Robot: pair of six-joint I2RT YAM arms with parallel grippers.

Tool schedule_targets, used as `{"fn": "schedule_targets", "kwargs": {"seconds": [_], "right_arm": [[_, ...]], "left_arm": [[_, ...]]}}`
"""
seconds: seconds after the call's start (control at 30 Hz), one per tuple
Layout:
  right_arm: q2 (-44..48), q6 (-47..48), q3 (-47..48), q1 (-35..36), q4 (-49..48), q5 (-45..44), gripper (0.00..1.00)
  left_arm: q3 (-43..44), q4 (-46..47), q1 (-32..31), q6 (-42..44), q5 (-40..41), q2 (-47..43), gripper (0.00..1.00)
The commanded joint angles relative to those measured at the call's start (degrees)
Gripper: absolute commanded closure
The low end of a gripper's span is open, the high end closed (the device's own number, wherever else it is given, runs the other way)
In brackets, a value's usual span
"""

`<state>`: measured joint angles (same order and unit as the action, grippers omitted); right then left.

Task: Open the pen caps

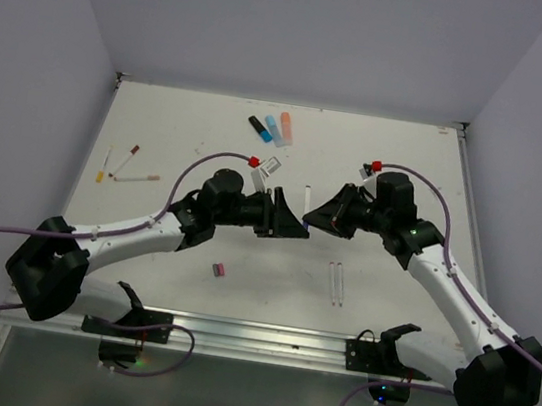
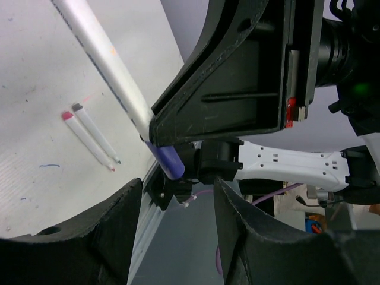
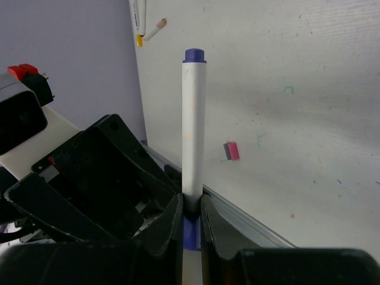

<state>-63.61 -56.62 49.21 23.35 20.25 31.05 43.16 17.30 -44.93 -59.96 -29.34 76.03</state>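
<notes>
My right end effector [image 3: 190,206] is pinched tight on the purple pen cap [image 3: 190,234], held above the tabletop [image 3: 309,89] just beside my half-open, empty left end effector [image 2: 178,189], so I judge an off-centre grab on the white barrel [image 3: 193,130] could lever the pen loose and drop it.
</notes>
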Motion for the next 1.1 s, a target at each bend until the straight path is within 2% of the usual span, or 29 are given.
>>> {"fn": "schedule_targets", "kwargs": {"seconds": [0.0, 0.33, 0.63, 0.73, 0.8, 0.83, 0.9, 0.97, 1.0, 1.07], "right_arm": [[0.77, -2.97, -0.17, 0.99, -3.38, 0.59, 1.0], [2.53, -3.94, -1.49, 1.61, -3.46, 0.5, 1.0], [2.88, -3.59, -1.93, 2.13, -2.94, 1.03, 1.0], [2.88, -3.32, -2.01, 2.31, -2.76, 1.38, 1.0], [2.44, -2.97, -1.84, 2.4, -3.11, 2.17, 1.0], [2.27, -2.62, -1.4, 2.31, -2.59, 2.17, 1.0], [1.83, -1.57, -0.87, 2.31, -2.24, 2.0, 1.0], [1.3, -0.52, 0.0, 2.31, -1.45, 2.09, 1.0], [0.78, -0.16, 0.27, 2.31, -1.27, 2.09, 0.91], [0.07, 0.81, 0.88, 2.31, -1.35, 2.52, 0.83]], "left_arm": [[2.9, 3.52, -0.42, 0.03, 0.6, 1.4, 0.46], [3.51, 3.79, -0.78, -1.29, 1.39, 3.95, 0.5], [3.52, 5.11, -1.48, -2.79, 2.8, 4.3, 0.64], [2.81, 5.55, -1.66, -3.4, 2.89, 3.95, 0.71], [2.64, 5.81, -1.66, -3.76, 2.8, 3.86, 0.8], [2.63, 5.73, -1.74, -3.84, 2.71, 3.95, 0.89], [2.55, 6.25, -1.74, -3.84, 2.1, 3.95, 1.0], [2.2, 7.04, -1.74, -3.67, 1.75, 3.69, 1.0], [2.02, 7.39, -1.74, -3.41, 0.96, 3.34, 1.0], [1.5, 7.66, -1.74, -3.05, 0.17, 3.25, 1.0]]}}
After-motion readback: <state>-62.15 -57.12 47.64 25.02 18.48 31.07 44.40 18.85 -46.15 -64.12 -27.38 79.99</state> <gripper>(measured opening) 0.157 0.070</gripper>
